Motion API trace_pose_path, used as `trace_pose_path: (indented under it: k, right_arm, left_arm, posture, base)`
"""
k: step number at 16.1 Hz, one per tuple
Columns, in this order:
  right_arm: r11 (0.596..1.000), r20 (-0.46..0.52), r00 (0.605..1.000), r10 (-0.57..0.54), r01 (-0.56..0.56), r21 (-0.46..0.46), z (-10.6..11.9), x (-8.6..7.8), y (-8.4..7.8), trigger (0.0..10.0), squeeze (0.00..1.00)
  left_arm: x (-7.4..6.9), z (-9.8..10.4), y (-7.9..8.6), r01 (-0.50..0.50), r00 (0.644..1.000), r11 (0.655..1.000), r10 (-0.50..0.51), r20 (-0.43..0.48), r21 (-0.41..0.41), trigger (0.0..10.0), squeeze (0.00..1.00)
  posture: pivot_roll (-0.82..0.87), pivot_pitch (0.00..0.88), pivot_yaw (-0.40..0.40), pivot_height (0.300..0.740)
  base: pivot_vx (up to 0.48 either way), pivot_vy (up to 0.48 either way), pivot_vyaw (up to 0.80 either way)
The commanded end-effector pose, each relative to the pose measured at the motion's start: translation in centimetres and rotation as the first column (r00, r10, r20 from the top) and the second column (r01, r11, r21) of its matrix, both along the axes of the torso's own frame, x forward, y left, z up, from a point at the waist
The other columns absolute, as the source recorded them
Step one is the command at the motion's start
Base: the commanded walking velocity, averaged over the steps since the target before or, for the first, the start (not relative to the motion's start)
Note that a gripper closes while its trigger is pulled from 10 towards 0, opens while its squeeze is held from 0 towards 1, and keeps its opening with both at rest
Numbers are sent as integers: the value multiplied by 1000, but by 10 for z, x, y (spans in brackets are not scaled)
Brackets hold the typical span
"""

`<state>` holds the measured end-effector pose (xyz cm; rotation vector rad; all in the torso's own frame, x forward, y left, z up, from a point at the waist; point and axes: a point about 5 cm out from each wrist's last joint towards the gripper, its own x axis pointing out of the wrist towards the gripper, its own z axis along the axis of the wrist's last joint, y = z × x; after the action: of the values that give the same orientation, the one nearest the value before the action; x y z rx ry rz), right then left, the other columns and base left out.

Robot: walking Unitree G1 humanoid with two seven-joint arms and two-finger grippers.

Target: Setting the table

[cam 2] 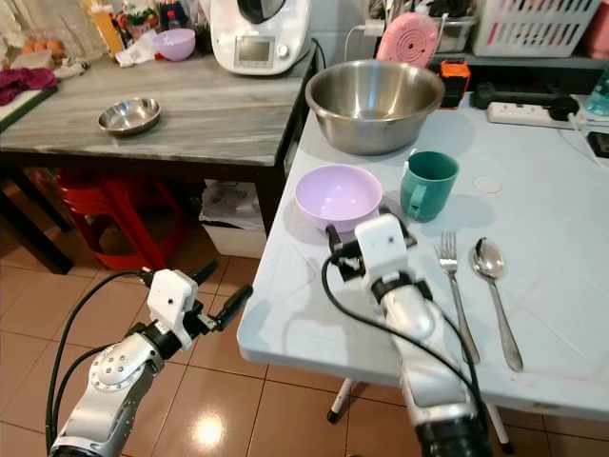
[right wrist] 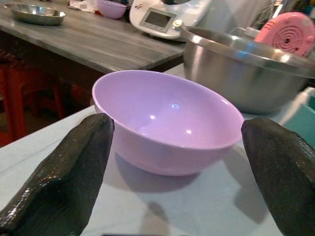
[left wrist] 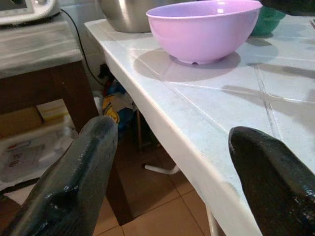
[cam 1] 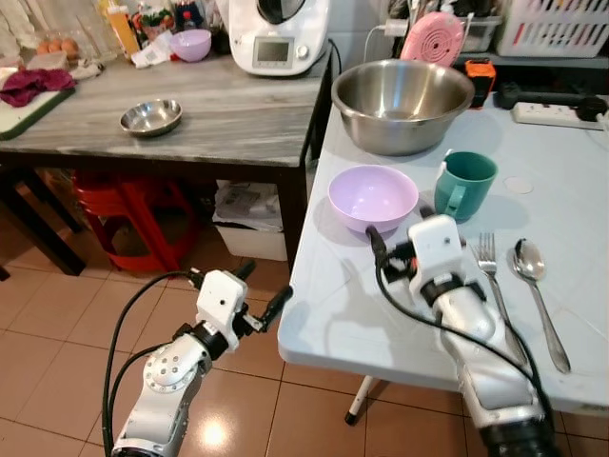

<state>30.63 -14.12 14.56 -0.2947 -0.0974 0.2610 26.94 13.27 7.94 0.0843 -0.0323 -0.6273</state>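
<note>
A lilac plastic bowl (cam 1: 372,197) stands near the left edge of the white table (cam 1: 328,314). Beside it stands a teal mug (cam 1: 464,184). A fork (cam 1: 490,276) and a spoon (cam 1: 538,295) lie side by side to the right. My right gripper (cam 1: 400,227) hovers just in front of the bowl, open, with its fingers (right wrist: 64,172) spread narrower than the bowl (right wrist: 165,120) and apart from it. My left gripper (cam 1: 265,286) is open and holds nothing; it sits over the floor, off the table's front left edge (left wrist: 197,147).
A large steel mixing bowl (cam 1: 401,103) stands behind the lilac bowl. A grey counter (cam 1: 190,124) to the left carries a small steel dish (cam 1: 150,117) and a white kitchen machine (cam 1: 279,33). Red stools (cam 1: 133,205) stand under it. A power strip (cam 1: 557,114) lies at the back right.
</note>
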Motion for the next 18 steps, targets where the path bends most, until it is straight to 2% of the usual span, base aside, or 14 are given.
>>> trace_pose_path:
  k: [1, 2, 5, 7, 9, 10, 12, 14, 15, 18]
  right_arm:
    - [992, -58, 995, 81, -86, -91, -3, 5, 8, 10000, 0]
    - [983, -61, 993, 101, -109, -149, 1, 9, 9, 10000, 0]
    - [962, -80, 985, 156, -170, -213, 10, 15, 12, 10000, 0]
    - [939, -92, 969, 230, -246, -239, 18, 21, 18, 10000, 0]
    - [912, -127, 958, 255, -282, -297, 20, 27, 18, 10000, 0]
    - [891, -137, 957, 256, -288, -352, 22, 32, 14, 10000, 0]
    - [865, -151, 952, 264, -304, -400, 25, 38, 10, 10000, 0]
    - [860, -176, 951, 253, -304, -409, 25, 44, 3, 10000, 0]
    - [860, -207, 950, 233, -300, -413, 22, 48, -3, 0, 0]
    - [854, -224, 948, 226, -303, -422, 19, 51, -7, 0, 0]
  left_arm:
    - [-2, 4, 1, 35, 999, 999, -37, 32, 41, 10000, 0]
    - [-2, 4, 1, 29, 999, 999, -31, 34, 43, 10000, 0]
    - [-3, 3, 1, 15, 999, 999, -17, 35, 31, 10000, 0]
    - [-4, 2, -1, 33, 999, 999, -33, 31, 22, 10000, 0]
    - [-4, 2, -3, 39, 999, 999, -39, 29, 19, 10000, 0]
    - [-4, 1, -5, 43, 999, 999, -43, 28, 16, 10000, 0]
    - [-5, 3, -8, 71, 997, 997, -71, 36, -4, 10000, 0]
    - [-6, 4, -9, 85, 995, 996, -85, 49, -3, 10000, 0]
    - [-5, 5, -8, 87, 995, 996, -87, 52, -2, 10000, 0]
    - [-3, 7, -9, 87, 995, 996, -87, 58, 0, 10000, 0]
  posture:
    - [-152, 94, 71, 740]
    - [-152, 95, 68, 740]
    - [-150, 96, 63, 740]
    - [-155, 98, 61, 740]
    - [-158, 98, 59, 740]
    - [-158, 98, 57, 740]
    - [-160, 99, 54, 740]
    - [-158, 97, 53, 740]
    - [-159, 96, 52, 740]
    - [-159, 94, 56, 740]
  base:
    - [0, 0, 0]
    - [0, 0, 0]
    - [0, 0, 0]
    - [0, 0, 0]
    - [0, 0, 0]
    - [0, 0, 0]
    - [0, 0, 0]
    - [0, 0, 0]
    - [0, 0, 0]
    - [0, 0, 0]
